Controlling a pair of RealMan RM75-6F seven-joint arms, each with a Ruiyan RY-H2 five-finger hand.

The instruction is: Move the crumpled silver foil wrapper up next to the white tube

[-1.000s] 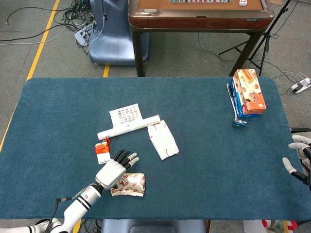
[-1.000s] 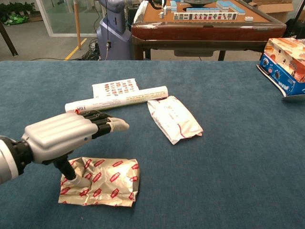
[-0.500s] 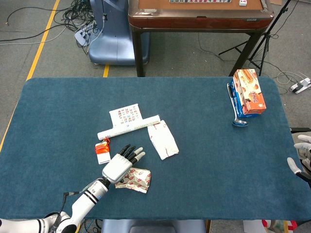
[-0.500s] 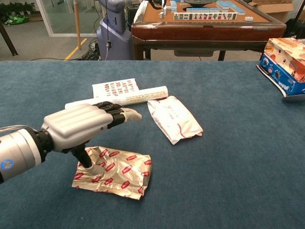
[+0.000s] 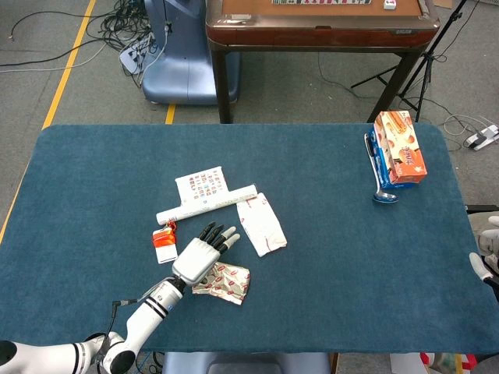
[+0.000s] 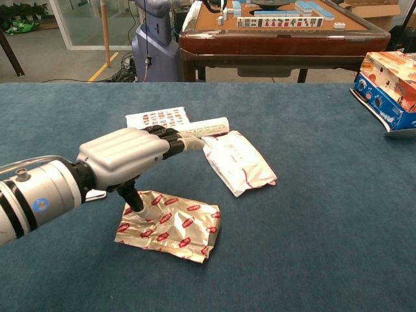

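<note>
The crumpled silver foil wrapper (image 5: 224, 282) with red marks lies flat on the blue table near the front edge, below the white tube (image 5: 207, 204). In the chest view the wrapper (image 6: 172, 224) sits in front of the tube (image 6: 201, 128), apart from it. My left hand (image 5: 201, 255) hovers over the wrapper's left part, fingers stretched toward the tube, thumb pressing down on the foil (image 6: 136, 207). Only part of my right hand (image 5: 487, 249) shows at the table's right edge, fingers apart and holding nothing.
A white pouch (image 5: 261, 224) lies right of the tube, close to the wrapper. A printed leaflet (image 5: 201, 185) sits behind the tube and a small red packet (image 5: 164, 243) left of my left hand. An orange box (image 5: 400, 146) stands at the far right.
My left hand has slid forward and to the right, dragging the foil wrapper under its thumb toward the tube. The right hand has drawn further off the right edge.
</note>
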